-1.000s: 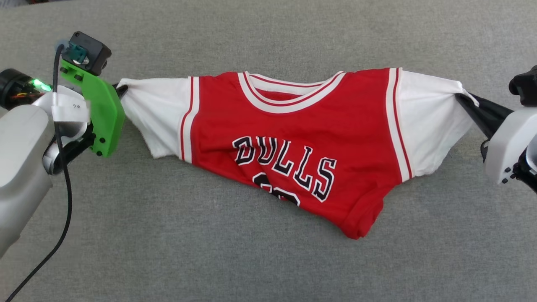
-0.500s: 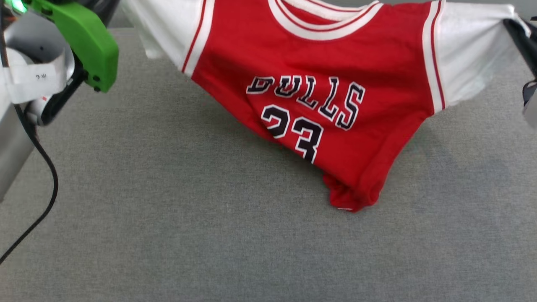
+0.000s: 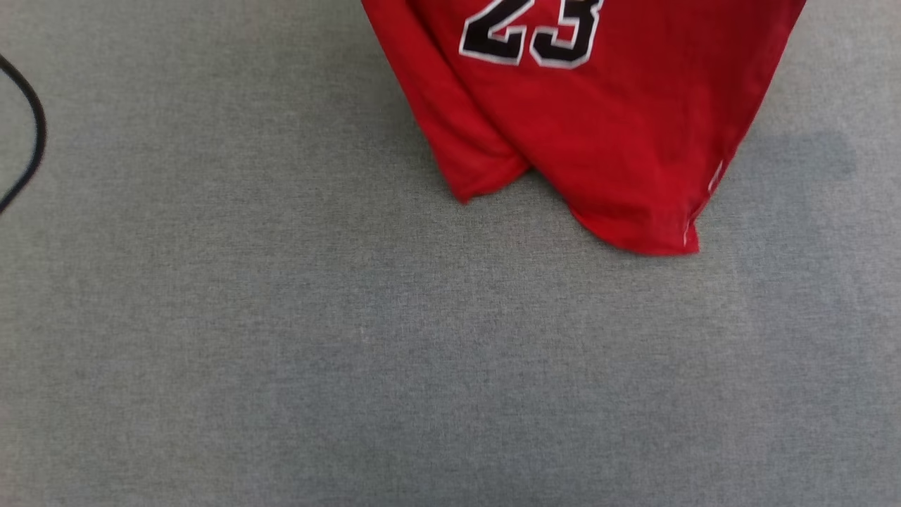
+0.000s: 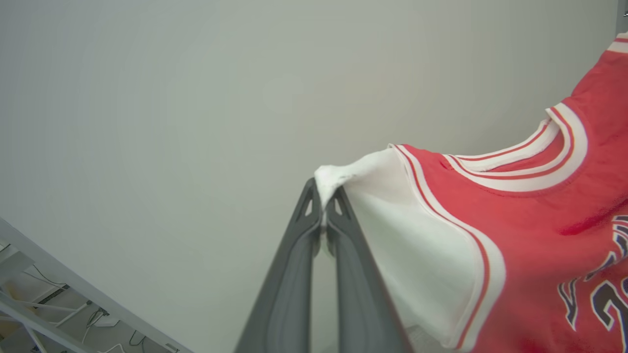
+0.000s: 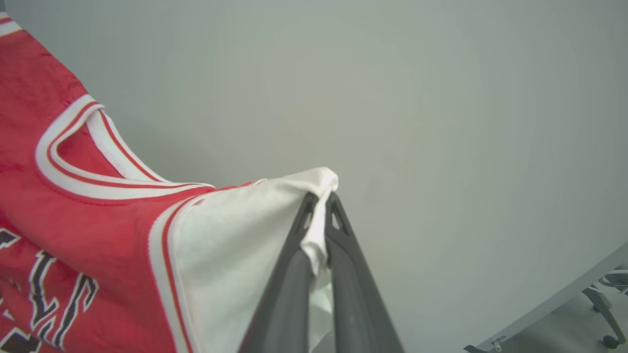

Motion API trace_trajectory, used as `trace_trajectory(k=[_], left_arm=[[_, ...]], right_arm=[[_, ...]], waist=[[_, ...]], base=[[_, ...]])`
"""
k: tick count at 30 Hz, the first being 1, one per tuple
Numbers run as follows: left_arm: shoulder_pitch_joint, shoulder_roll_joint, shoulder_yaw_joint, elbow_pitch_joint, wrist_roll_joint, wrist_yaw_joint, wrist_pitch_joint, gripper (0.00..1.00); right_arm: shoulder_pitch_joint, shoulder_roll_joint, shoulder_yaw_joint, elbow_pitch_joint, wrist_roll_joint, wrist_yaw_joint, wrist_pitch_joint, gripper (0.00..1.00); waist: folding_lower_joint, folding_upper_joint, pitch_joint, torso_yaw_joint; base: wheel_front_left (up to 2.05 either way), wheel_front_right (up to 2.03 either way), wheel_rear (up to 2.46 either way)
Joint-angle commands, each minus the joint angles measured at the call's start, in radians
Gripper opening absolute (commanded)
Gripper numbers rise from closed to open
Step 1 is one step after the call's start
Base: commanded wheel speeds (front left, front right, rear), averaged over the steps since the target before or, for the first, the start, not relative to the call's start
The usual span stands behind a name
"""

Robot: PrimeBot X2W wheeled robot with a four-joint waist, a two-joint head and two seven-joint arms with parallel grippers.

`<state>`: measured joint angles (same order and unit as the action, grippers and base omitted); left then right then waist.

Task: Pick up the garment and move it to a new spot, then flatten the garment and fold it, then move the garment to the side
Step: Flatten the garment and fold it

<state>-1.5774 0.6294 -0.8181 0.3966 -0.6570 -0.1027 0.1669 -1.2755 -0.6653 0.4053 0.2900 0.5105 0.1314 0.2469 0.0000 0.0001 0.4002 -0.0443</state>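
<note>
- The grey table top (image 3: 281, 366) is the biggest thing; it is wide and flat under the shirt; nothing on it stands in the way of laying the shirt down.
- The garment (image 3: 598, 127) hangs in the air over the far part of the table, held up between the two claws; its bottom hem dangles low and bunched; I cannot tell if it touches the table; if it goes down like that, the hem may tuck under and make wrinkles.
- The left gripper (image 4: 323, 196) is squeezed tight on the tip of one white sleeve; the right gripper (image 5: 320, 201) is squeezed tight on the other sleeve tip; each has only a little pinch of cloth, so a hard tug could pull a sleeve out and the shirt would flop.
- A black cable (image 3: 32, 134) loops at the left edge, well apart from the shirt; it might snag the left arm.
</note>
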Motion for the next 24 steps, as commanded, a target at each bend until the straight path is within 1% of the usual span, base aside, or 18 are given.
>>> trace_trajectory(k=[1,6,14,19,24], left_arm=[[-0.050,-0.010,0.007,0.016,0.013,-0.005,-0.015,0.00],[-0.203,-0.049,0.017,0.096,0.030,-0.017,-0.057,0.00],[-0.377,-0.086,0.010,0.233,0.063,-0.025,-0.155,0.00],[-0.404,-0.098,-0.007,0.313,0.055,-0.027,-0.209,0.00],[-0.341,-0.092,-0.054,0.371,0.020,-0.028,-0.253,0.00]], right_arm=[[-0.051,0.012,0.009,0.025,-0.013,-0.001,-0.004,0.00],[-0.239,0.042,0.038,0.132,-0.044,-0.001,-0.024,0.00],[-0.452,0.090,0.075,0.288,-0.085,-0.001,-0.102,0.00],[-0.514,0.102,0.120,0.361,-0.085,-0.001,-0.146,0.00],[-0.488,0.106,0.187,0.413,-0.065,-0.001,-0.194,0.00]], waist=[[0.0000,-0.0001,0.062,-0.023],[0.0000,-0.0001,0.104,-0.034],[0.0000,-0.0001,0.129,-0.038],[0.0000,-0.0001,0.150,-0.033],[0.0000,-0.0001,0.161,-0.033]], base=[[0.00,0.00,0.00],[0.00,0.00,0.00],[0.00,0.00,0.00],[0.00,0.00,0.00],[0.00,0.00,0.00]])
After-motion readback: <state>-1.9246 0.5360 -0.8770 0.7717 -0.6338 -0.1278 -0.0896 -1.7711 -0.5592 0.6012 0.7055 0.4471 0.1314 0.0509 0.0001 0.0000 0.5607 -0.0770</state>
